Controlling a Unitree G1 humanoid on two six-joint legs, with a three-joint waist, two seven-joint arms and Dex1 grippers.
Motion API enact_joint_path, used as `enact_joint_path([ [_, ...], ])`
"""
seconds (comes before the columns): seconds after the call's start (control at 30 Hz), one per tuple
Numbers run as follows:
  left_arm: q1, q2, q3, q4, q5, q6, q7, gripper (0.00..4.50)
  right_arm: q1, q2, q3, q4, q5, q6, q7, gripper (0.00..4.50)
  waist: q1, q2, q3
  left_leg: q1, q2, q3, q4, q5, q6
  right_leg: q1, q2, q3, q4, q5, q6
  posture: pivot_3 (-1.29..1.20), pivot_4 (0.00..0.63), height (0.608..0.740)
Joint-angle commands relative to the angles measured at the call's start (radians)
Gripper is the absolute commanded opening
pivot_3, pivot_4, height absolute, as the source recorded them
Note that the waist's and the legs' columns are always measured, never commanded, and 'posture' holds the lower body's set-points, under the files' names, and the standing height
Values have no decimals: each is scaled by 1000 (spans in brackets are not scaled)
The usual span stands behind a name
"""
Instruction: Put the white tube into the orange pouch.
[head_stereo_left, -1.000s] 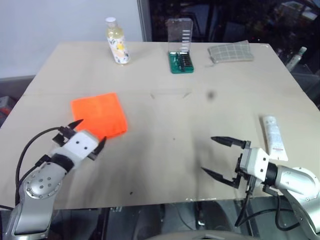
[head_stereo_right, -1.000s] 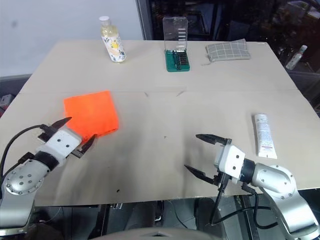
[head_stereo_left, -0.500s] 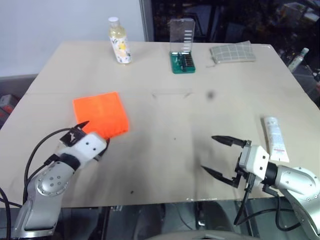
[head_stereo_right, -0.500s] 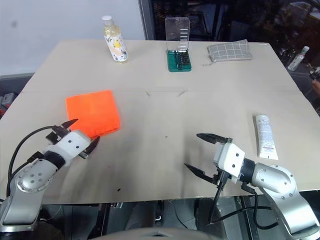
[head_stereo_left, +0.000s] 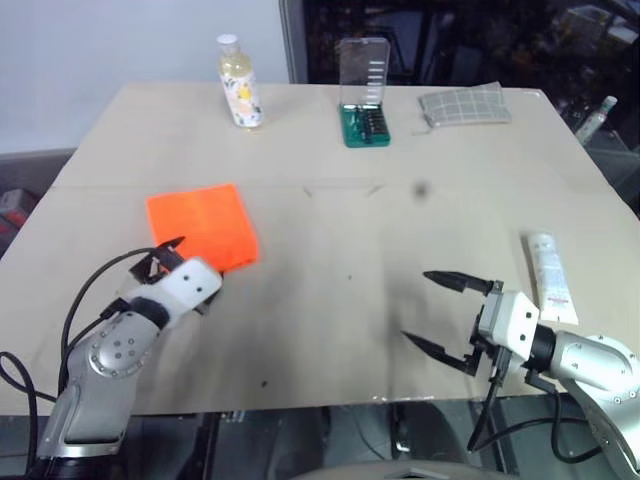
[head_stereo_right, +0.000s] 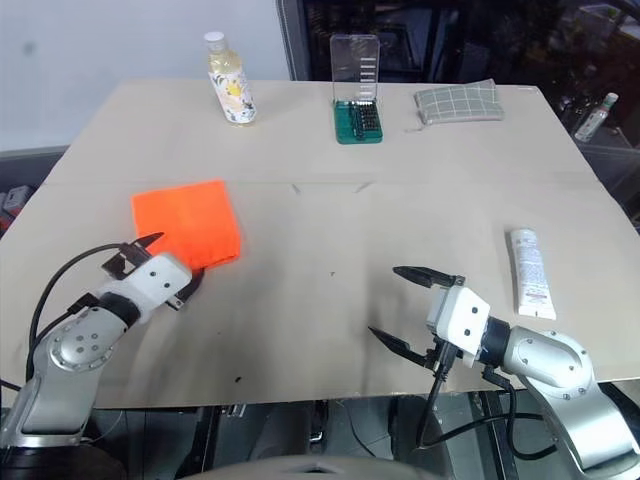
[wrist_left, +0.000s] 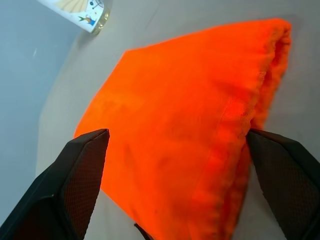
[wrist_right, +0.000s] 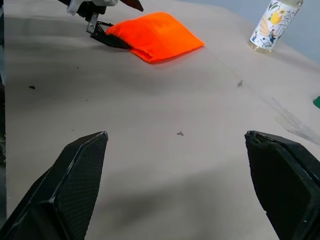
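The white tube lies flat on the table near its right edge, cap end away from the robot, untouched. It is well apart from the orange pouch, which lies flat on the left half of the table.

The right gripper hangs just above the table beside the tube, jaws spread wide and empty, pointing toward the left rather than at the tube. The left gripper sits at the pouch's near corner, jaws released, one finger on either side of the corner in the left wrist view; no grip is made.

Judgement: the step in hand is securing the pouch. Next, the left jaws need to close on the pouch edge, and the right gripper must turn toward the tube.
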Motion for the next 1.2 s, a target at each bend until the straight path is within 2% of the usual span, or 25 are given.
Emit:
enact_joint_path([
  [0.03,-22,2,-17,17,33,6,23,4500,2,-7,-14,-38,0,-6,-10,4448,0,0,0,0,0,0,0,0,0,0,0,0,0,0,0,0,150,740],
  [0.3,-64,-6,-62,56,59,13,37,4500,4,-5,-9,-40,-2,-6,-22,4448,1,0,0,1,0,0,3,0,-1,1,0,0,4,0,0,0,150,740],
  [0.33,-67,-5,-69,64,61,12,36,3999,4,-5,-9,-40,-2,-7,-23,4500,1,0,0,1,0,0,4,-1,-1,1,0,0,5,0,0,0,150,740],
  [0.37,-72,-3,-79,76,65,12,33,3756,4,-5,-9,-38,-3,-7,-23,4500,0,0,0,1,0,0,4,-1,-1,1,0,0,6,0,0,0,150,740],
  [0.4,-77,-3,-88,87,66,10,31,3322,4,-4,-9,-37,-4,-8,-23,4500,0,0,0,2,0,0,4,-1,-1,1,0,0,6,0,0,0,150,740],
  [0.47,-97,-6,-104,108,55,8,23,2128,3,-1,-6,-36,-6,-8,-26,4500,0,0,0,2,0,-1,5,-1,-1,1,0,0,7,0,0,0,150,740],
  [0.5,-105,-6,-111,116,54,6,22,1868,3,0,-4,-36,-7,-7,-27,4500,0,0,0,2,0,-1,5,-1,-1,1,0,0,8,-1,1,0,150,740],
  [0.53,-118,-8,-121,129,58,5,25,1289,3,1,-2,-36,-8,-7,-28,4500,0,0,0,2,0,-1,5,-1,-1,1,0,0,8,-1,1,0,150,740],
  [0.63,-146,-18,-138,155,61,0,34,97,3,6,1,-36,-14,-10,-34,4500,2,4,-3,2,0,-1,6,-1,-1,1,-1,0,9,-1,1,0,150,740],
  [0.77,-152,-28,-128,159,36,-18,31,97,4,11,4,-39,-23,-12,-45,4500,2,6,-5,2,0,0,6,-1,-1,1,-1,0,9,-1,1,0,150,740],
  [0.9,-155,-62,-56,76,-125,6,-43,97,12,14,1,-42,-29,-14,-53,4500,2,6,-5,2,0,-1,7,-1,-1,1,-1,0,9,0,1,0,150,740],
  [1.07,-185,-59,52,-49,-430,236,-209,97,13,16,3,-37,-29,46,-83,4500,-1,3,-4,0,0,-1,8,0,0,1,-1,0,9,0,0,0,150,740],
  [1.2,-256,3,86,-88,-643,478,-331,97,-13,14,6,-20,-22,185,-129,4500,0,3,-4,1,0,-2,9,0,0,1,0,0,10,-1,1,0,150,740],
])
